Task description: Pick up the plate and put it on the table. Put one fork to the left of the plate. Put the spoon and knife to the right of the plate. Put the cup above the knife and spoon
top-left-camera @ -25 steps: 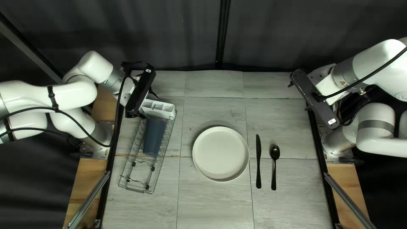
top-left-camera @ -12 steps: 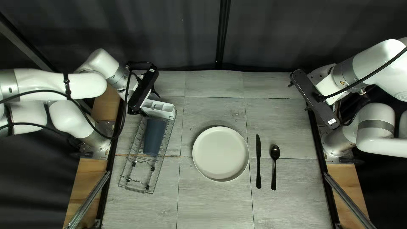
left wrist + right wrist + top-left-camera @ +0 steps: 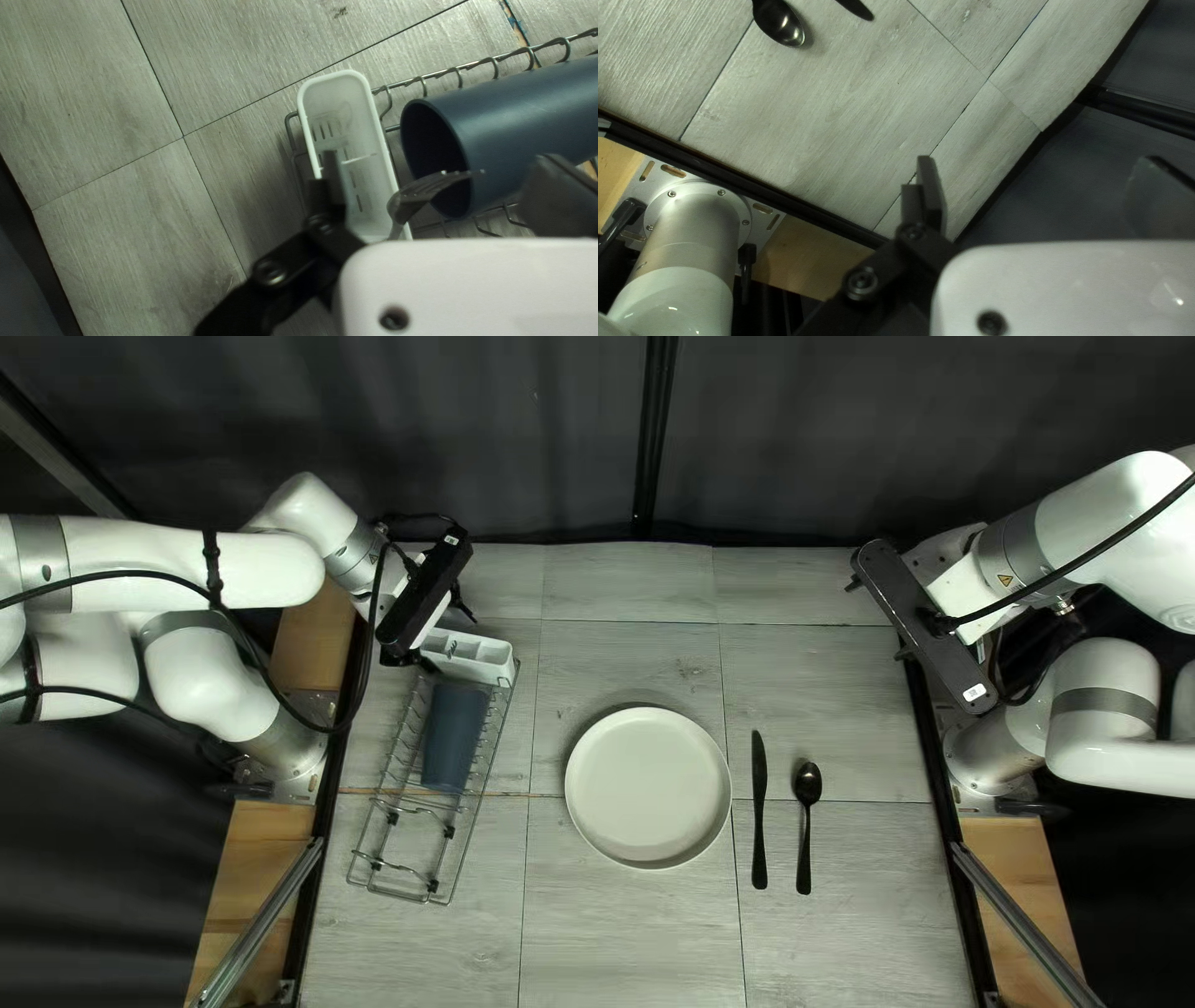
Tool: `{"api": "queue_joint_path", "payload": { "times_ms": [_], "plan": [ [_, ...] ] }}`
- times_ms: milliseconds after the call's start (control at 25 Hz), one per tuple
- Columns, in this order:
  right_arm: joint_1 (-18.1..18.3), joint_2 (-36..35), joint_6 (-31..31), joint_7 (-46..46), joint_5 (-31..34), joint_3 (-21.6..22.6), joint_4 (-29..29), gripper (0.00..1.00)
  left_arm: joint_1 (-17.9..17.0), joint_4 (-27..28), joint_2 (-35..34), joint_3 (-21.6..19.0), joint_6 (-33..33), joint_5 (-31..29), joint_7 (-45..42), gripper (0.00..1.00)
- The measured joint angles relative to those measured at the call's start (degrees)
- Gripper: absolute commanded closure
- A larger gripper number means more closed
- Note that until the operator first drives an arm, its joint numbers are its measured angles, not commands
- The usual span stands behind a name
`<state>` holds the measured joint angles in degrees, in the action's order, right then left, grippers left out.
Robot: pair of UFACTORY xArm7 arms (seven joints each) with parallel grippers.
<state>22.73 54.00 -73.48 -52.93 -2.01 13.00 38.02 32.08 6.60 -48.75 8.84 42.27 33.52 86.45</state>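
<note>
The left jaws, at upper left of the top left view, stand wide around the fork [image 3: 430,191] without gripping, by the white holder [image 3: 473,655]; the cup [image 3: 456,734] lies below in the rack [image 3: 432,884]. Plate [image 3: 647,787] mid-frame, then knife [image 3: 759,815] and spoon [image 3: 807,782], rest rightward. The right jaws, upper right, are wide too.

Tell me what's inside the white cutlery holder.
The holder shows a divider and slots. A fork has its head above one end; its lower handle is out of sight, so I can't tell how deep it sits. The left gripper hides some interior.
</note>
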Motion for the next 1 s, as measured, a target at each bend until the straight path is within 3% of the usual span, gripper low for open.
{"api": "queue_joint_path", "payload": {
  "times_ms": [520,1000],
  "plan": [
    [0.0,0.0,0.0,0.0,0.0,0.0,0.0,0.0,0.78,0.99,-5.71,-3.49,4.12,-0.99,-5.7,1.0],
    [0.0,0.0,0.0,0.0,0.0,0.0,0.0,0.0,3.27,12.21,-4.93,-8.42,9.48,-1.91,-19.54,1.0]
  ]
}}
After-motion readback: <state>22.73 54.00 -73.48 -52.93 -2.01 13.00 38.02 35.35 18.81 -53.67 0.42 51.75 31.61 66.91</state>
